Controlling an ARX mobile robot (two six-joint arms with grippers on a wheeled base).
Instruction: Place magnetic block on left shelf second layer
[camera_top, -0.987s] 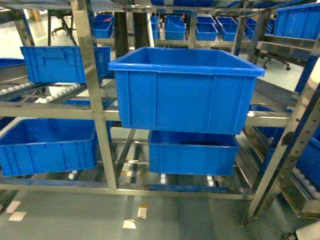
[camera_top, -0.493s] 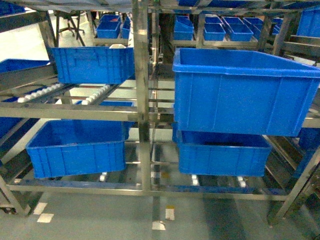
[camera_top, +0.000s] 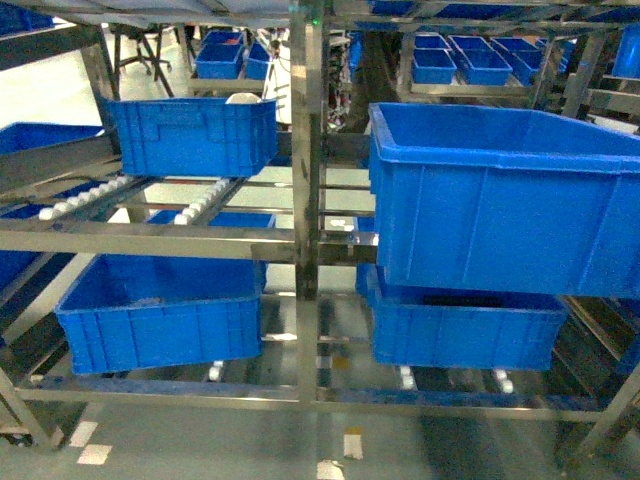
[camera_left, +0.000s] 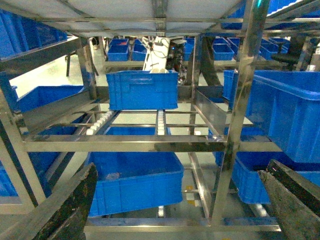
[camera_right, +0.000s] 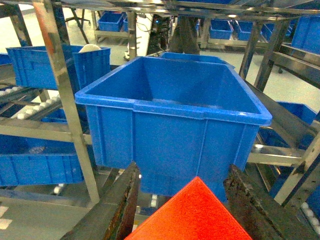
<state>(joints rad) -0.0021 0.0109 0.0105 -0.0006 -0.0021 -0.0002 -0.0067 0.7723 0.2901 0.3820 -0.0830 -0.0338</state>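
The magnetic block (camera_right: 192, 217), bright red with a sharp corner pointing up, is held in my right gripper (camera_right: 184, 192), whose dark fingers (camera_right: 117, 205) press on both of its sides. Straight ahead of it a large deep blue crate (camera_right: 175, 125) stands on the second layer of the steel rack (camera_top: 150, 238), to the right of the middle post (camera_top: 305, 200). Left of that post a smaller blue crate (camera_top: 190, 135) sits far back on white roller rails (camera_top: 205, 200). My left gripper (camera_left: 182, 172) is open and holds nothing, facing this bay (camera_left: 125, 144). Neither gripper shows in the head view.
Lower blue crates (camera_top: 160, 315) (camera_top: 465, 330) stand on the bottom tier. Upright steel posts (camera_left: 240, 100) (camera_right: 65, 100) frame the bays. More racks with small blue crates (camera_top: 455, 60) fill the background. Grey floor with tape marks (camera_top: 95, 452) lies in front.
The head view has swung left: the deep crate slid from the centre to the right of the picture, and the left bay with the roller rails came into view.
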